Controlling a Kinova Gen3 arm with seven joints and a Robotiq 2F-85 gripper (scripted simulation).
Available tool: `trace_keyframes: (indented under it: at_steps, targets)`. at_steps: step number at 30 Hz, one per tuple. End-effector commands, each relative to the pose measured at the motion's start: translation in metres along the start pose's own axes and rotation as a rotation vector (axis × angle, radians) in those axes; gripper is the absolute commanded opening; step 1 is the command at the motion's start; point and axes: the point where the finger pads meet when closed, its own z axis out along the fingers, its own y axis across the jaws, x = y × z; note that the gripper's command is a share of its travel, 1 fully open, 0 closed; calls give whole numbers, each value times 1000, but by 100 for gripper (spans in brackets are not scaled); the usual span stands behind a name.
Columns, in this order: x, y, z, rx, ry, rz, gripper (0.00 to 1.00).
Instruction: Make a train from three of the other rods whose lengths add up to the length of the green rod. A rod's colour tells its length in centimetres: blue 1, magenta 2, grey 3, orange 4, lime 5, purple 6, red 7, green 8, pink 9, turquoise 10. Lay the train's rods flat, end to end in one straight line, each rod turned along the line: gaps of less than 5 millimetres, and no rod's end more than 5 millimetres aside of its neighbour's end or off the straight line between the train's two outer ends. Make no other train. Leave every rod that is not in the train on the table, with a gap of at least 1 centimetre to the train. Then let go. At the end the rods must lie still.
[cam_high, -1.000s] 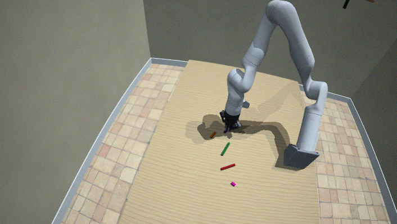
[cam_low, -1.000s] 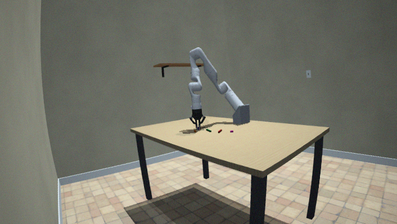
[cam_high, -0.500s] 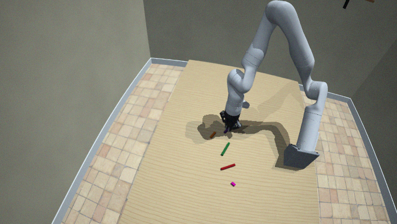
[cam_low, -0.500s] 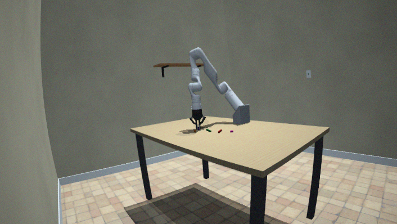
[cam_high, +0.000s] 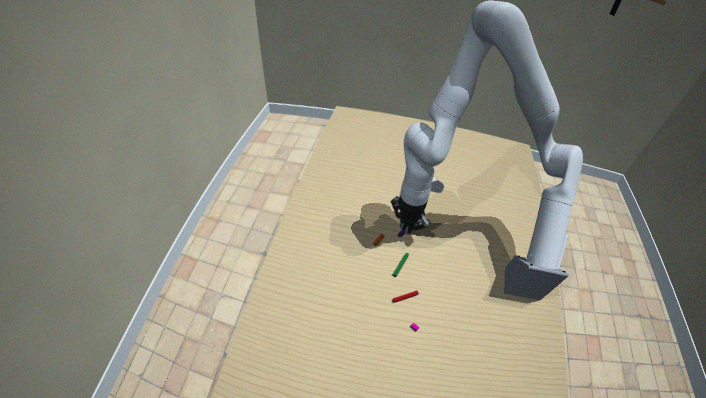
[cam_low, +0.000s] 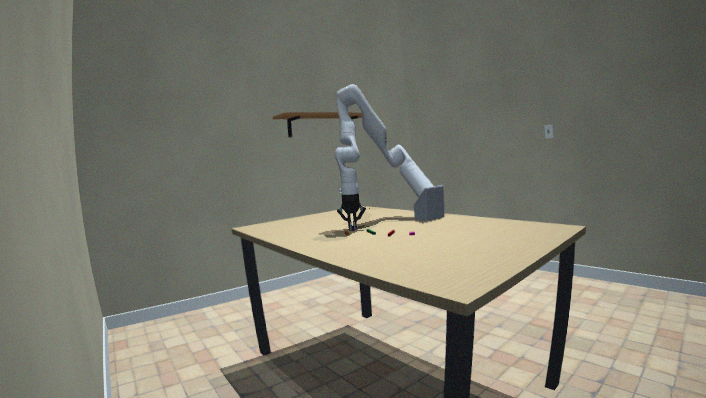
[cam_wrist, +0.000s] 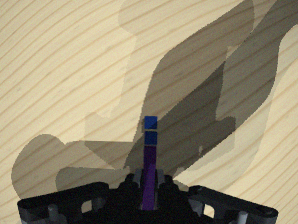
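Hand clamped nearly shut on purple rod, low over desk; small blue rod beyond its tip; orange rod just beside.

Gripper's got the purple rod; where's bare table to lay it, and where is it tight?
Bare wood lies beyond the blue rod in the wrist view, and left of the orange rod. It is tight between the gripper, shut on the purple rod, and the orange rod, and along the line of green, red and magenta rods.

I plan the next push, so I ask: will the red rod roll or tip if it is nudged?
The red rod lies flat on the table, so tipping seems unlikely. Its edges look squared, so it would probably slide, not roll. It looks stiff.
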Motion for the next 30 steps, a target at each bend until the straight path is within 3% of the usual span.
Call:
trace_keyframes:
  at_steps: [1,12,22,30]
  targets:
    - [0,0,-1,1,-1,0,5]
    - [0,0,-1,1,-1,0,8]
    - [0,0,-1,1,-1,0,24]
    - [0,0,-1,1,-1,0,24]
